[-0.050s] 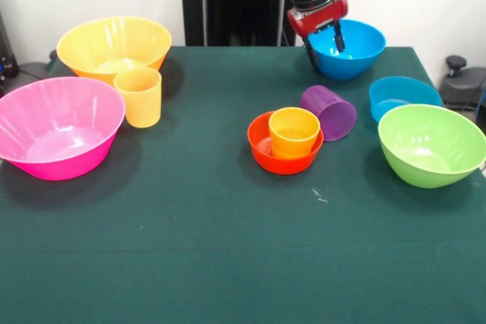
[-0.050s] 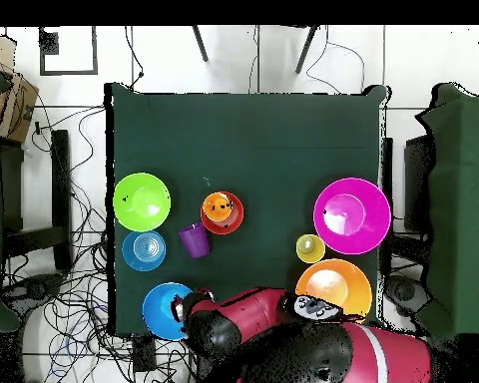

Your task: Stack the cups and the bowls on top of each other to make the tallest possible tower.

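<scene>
My gripper [image 1: 325,43] hangs at the back right of the table, open, with one finger inside and one outside the left rim of the medium blue bowl [image 1: 353,51] [image 2: 164,311]. The bowl rests on the table. Near the middle, the orange cup [image 1: 294,132] [image 2: 218,206] stands upright in the small red-orange bowl [image 1: 262,142] [image 2: 234,219]. Just behind it the purple cup [image 1: 329,111] [image 2: 193,240] lies on its side. On the left, the yellow-orange cup [image 1: 138,96] [image 2: 310,248] stands upright.
The big pink bowl [image 1: 57,127] [image 2: 351,215] and big yellow bowl [image 1: 114,45] [image 2: 333,287] stand at the left. The small blue bowl [image 1: 405,95] [image 2: 144,250] and lime green bowl [image 1: 431,144] [image 2: 141,201] sit at the right edge of the green table [image 1: 228,248].
</scene>
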Controlling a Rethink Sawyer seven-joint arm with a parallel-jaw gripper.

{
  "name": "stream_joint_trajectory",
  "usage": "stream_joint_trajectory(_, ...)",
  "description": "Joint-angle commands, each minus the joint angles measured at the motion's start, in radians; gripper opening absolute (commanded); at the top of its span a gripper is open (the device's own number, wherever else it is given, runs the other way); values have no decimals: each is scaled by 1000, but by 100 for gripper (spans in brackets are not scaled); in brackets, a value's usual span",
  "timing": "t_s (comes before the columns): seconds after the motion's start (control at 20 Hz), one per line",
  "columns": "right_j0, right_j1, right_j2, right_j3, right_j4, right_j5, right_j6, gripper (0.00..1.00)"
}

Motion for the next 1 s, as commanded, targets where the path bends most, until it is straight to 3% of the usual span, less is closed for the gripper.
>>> stream_joint_trajectory(0.05,36,70,-34,-163,-69,-65,62,100)
stream_joint_trajectory(0.2,57,124,-56,-199,-78,-106,70,100)
stream_joint_trajectory(0.3,127,123,-120,-210,-56,-168,87,100)
stream_joint_trajectory(0.5,169,175,-157,-242,-41,-234,88,100)
stream_joint_trajectory(0.75,169,168,-134,-247,-36,-197,86,100)
stream_joint_trajectory(0.85,145,167,-88,-248,-56,-144,70,100)
stream_joint_trajectory(0.95,167,166,-103,-253,-51,-166,73,100)
stream_joint_trajectory(1.0,158,174,-94,-257,-58,-177,76,0)
